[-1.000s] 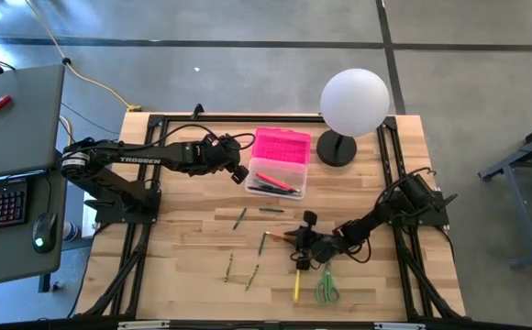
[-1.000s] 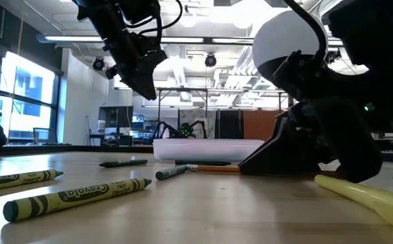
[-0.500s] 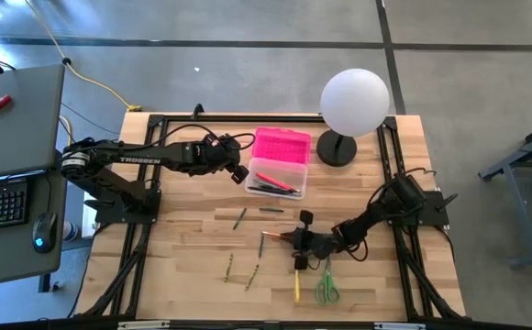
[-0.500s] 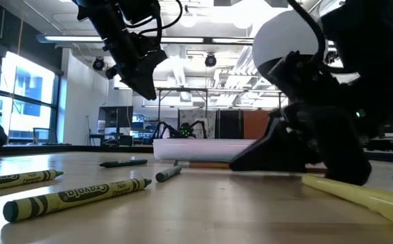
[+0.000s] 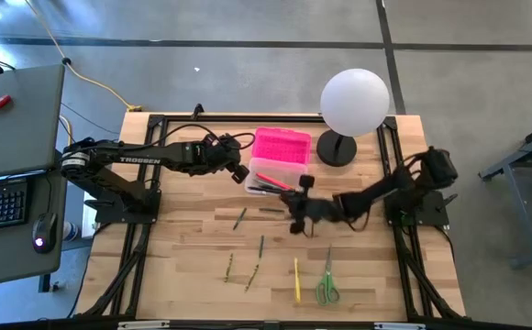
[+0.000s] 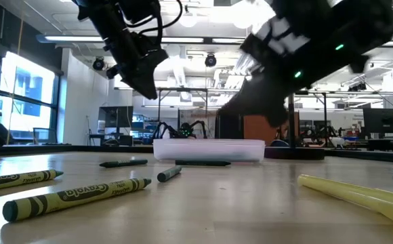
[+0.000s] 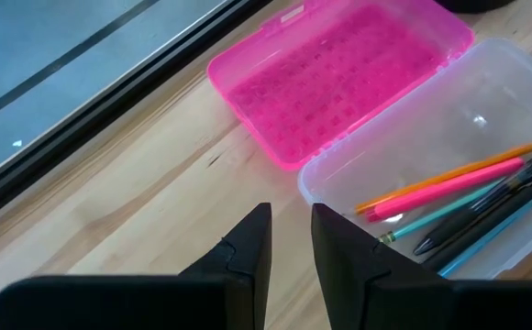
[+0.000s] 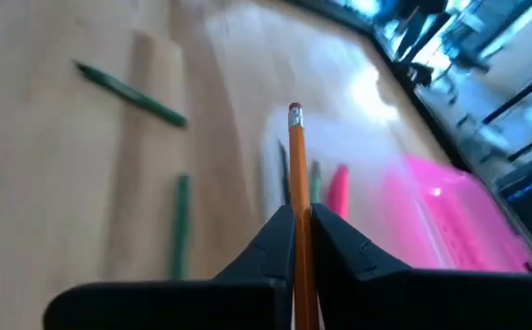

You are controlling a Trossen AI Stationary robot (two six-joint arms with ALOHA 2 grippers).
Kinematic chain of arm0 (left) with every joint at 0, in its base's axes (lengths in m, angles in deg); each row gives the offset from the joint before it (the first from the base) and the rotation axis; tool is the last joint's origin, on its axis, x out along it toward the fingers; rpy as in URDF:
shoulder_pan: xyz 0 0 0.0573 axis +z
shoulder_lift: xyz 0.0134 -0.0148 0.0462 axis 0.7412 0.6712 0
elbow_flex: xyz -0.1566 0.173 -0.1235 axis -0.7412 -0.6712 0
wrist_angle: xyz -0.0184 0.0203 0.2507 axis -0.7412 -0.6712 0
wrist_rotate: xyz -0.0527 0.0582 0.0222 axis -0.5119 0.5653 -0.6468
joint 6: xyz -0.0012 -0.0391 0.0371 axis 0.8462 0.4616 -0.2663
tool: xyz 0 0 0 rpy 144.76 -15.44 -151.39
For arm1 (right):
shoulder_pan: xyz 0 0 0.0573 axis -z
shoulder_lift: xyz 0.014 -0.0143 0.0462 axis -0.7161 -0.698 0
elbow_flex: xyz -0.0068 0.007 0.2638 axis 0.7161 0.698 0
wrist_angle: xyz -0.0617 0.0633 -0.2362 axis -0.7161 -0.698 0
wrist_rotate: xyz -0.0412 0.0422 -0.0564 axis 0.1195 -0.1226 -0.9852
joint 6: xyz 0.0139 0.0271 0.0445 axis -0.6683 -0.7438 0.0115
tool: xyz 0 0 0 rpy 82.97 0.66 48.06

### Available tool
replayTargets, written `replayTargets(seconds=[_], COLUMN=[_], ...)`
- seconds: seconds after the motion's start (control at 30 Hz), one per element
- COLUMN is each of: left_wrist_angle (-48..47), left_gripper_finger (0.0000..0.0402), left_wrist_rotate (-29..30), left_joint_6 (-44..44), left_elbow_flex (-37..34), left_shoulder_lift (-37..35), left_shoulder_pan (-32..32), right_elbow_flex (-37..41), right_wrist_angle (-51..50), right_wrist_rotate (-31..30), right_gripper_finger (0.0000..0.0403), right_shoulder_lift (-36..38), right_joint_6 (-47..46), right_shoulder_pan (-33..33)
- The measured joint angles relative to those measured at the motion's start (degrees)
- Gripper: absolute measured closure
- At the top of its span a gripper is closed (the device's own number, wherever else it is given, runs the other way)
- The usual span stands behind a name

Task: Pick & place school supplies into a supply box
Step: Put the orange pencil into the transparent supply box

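The supply box [image 5: 277, 181] is clear, open, with its pink lid [image 5: 282, 145] laid back toward the far edge; several pens lie in it [image 7: 468, 197]. My right gripper [image 5: 295, 203] is shut on an orange pencil [image 8: 295, 165] just near of the box. My left gripper [image 5: 239, 171] hangs at the box's left end, empty, its fingers [image 7: 248, 252] a narrow gap apart. Loose crayons [image 5: 254, 272], a yellow pen [image 5: 296, 280] and green-handled scissors [image 5: 326, 287] lie flat on the table. My right gripper pinches the orange pencil's shaft [image 8: 299, 215] between its two fingers, which lie along it. The fingers come from the table's right. The eraser end [image 8: 294, 112] sticks out past the fingertips toward the box. The pencil is lifted clear of the table.
A white globe lamp [image 5: 353, 101] stands at the far right, beside the box. Two dark crayons [image 5: 241, 217] lie near of the box. In the low view, crayons [image 6: 74, 198] and the yellow pen [image 6: 359, 196] lie in the foreground. A desk with a keyboard stands left of the table.
My right gripper has risen from the table with the orange pencil and gone toward the far edge, up to the box. The pencil, lying on the table before, is now lifted clear.
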Motion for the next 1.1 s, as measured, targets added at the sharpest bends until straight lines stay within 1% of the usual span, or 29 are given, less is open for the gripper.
replayTargets(seconds=[0.1, 0.17, 0.27, 0.33, 0.4, 0.43, 0.57, 0.73, 0.9, 1.0, 1.1], left_wrist_angle=[1.27, 1.77, 2.15, 2.12, 2.3, 2.32, 2.32, 2.54, 3.18, 3.37, 3.39], left_gripper_finger=[0.0289, 0.0289, 0.0289, 0.0289, 0.0289, 0.0289, 0.0289, 0.0289, 0.0289, 0.0289, 0.0289], left_wrist_rotate=[-0.08, -0.16, -0.15, -0.15, -0.15, -0.13, -0.13, -0.13, -0.12, -0.11, -0.11], left_joint_6=[-0.02, -0.02, -0.02, -0.02, -0.02, -0.02, -0.02, -0.02, -0.37, -0.52, -0.54], left_elbow_flex=[0.0, 0.02, 0.02, 0.02, 0.02, 0.02, 0.02, 0.02, 0.02, 0.02, 0.02], left_shoulder_lift=[0.0, 0.0, 0.0, 0.0, 0.0, 0.0, 0.0, 0.0, 0.0, 0.0, 0.0], left_shoulder_pan=[-0.02, 0.0, 0.0, -0.02, -0.02, -0.02, 0.0, 0.0, -0.01, -0.02, 0.0], right_elbow_flex=[0.0, 0.0, 0.01, 0.0, 0.0, -0.01, -0.04, -0.24, -3.91, -6.6, -9.57], right_wrist_angle=[-0.54, -0.6, -0.35, 0.98, 3.35, 4.65, 5.38, 6.59, 6.97, 5.76, 0.95], right_wrist_rotate=[4.98, 5.82, 6.68, 10.2, 14.34, 15.49, 16.49, 19.58, 21.51, 21.05, 20.54], right_gripper_finger=[0.0393, 0.0397, 0.0399, 0.0396, 0.0392, 0.0392, 0.0395, 0.0395, 0.0382, 0.0373, 0.0361], right_shoulder_lift=[-0.76, -1.66, -1.8, -1.75, -1.75, -1.75, -1.74, -4.8, -8.95, -10.28, -10.25], right_joint_6=[-0.97, -1.8, -1.41, -0.83, -0.24, -0.19, -1.83, -3.14, -2.86, -2.92, -3.07], right_shoulder_pan=[6.51, 10.1, 13.55, 15.07, 16.05, 16.36, 17.75, 19.32, 19.5, 19.48, 19.5])
